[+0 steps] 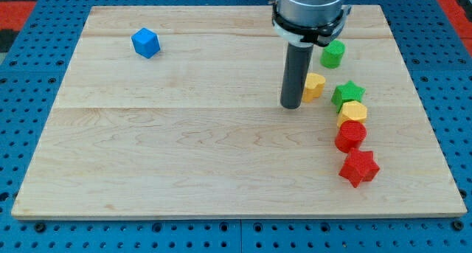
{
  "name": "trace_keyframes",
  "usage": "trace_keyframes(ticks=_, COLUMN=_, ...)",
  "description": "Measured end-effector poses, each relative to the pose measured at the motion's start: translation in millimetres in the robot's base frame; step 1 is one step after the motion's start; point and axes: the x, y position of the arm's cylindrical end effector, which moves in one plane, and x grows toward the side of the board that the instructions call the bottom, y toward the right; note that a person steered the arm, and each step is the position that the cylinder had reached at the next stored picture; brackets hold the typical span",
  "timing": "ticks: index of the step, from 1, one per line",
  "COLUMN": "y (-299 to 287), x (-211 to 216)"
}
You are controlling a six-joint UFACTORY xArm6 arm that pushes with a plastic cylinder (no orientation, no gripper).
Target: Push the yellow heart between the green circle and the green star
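Wooden board point(184, 135) with one arm and seven small blocks. The arm carries no fingers, only a straight dark rod, so there is nothing to open or close. The rod's lower end, the tip point(290, 106), rests on the board just left of the yellow heart point(314, 85); whether rod and block actually touch cannot be told, as the rod hides the block's left edge.

The yellow heart lies immediately right of the tip and slightly farther back. Beyond it, far and to the right, sits the green circle point(332, 54); near and to the right sits the green star point(347, 94). The gap between the two green blocks opens to the right of the heart, so the governing relation is tip, heart and gap lined up roughly left to right. In judgement, a short rightward push would carry the heart into that gap; it appears already close to its mouth. The block is too small for a long axis to be read.

Below the green star, a second yellow block point(353, 111) of uncertain shape touches it, followed by a red block point(350, 135) and a red star point(358, 167). A blue cube point(146, 43) stands far left, well apart. The arm's upper housing is cut off at the view's top.
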Motion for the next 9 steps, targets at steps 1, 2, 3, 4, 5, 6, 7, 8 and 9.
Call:
trace_keyframes(ticks=1, y=15, x=-7)
trace_keyframes(ticks=2, y=22, x=-13)
trace_keyframes(ticks=3, y=22, x=-21)
trace_keyframes(ticks=4, y=22, x=-26)
trace_keyframes(ticks=5, y=23, x=-26)
trace_keyframes(ticks=6, y=23, x=-26)
trace_keyframes(ticks=7, y=23, x=-32)
trace_keyframes(ticks=8, y=24, x=-34)
trace_keyframes(ticks=9, y=34, x=-34)
